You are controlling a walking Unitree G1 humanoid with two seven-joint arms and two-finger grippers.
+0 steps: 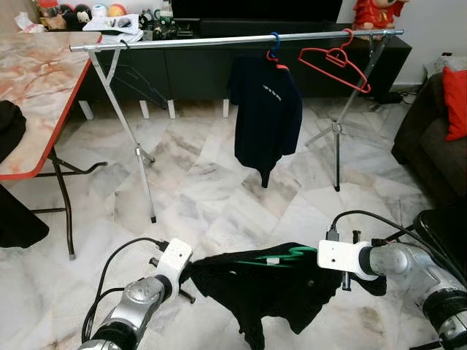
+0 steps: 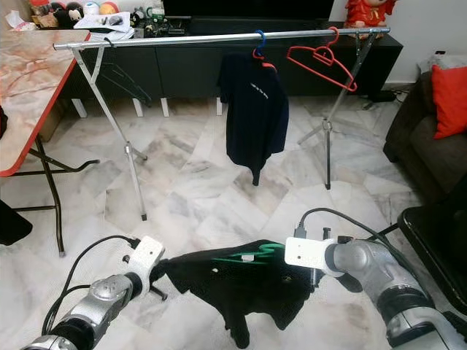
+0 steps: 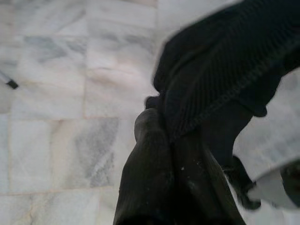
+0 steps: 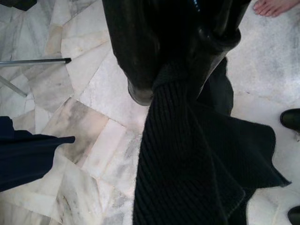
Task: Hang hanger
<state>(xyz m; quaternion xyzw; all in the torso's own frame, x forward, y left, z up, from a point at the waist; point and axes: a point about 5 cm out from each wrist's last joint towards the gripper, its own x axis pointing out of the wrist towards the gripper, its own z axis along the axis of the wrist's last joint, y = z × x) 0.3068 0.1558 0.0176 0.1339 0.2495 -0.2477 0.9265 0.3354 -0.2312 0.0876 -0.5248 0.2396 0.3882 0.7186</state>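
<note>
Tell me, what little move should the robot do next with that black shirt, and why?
Probably lift it toward the rail. The left gripper and right gripper each pinch an end of the black shirt, which hangs low over the floor on a green hanger. The rail stands farther ahead and higher.

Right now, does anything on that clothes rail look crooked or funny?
Yes. The empty red hanger on the rail hangs tilted, one end dipping low toward the right leg. The navy shirt beside it hangs lopsided on its blue-hooked hanger.
</note>
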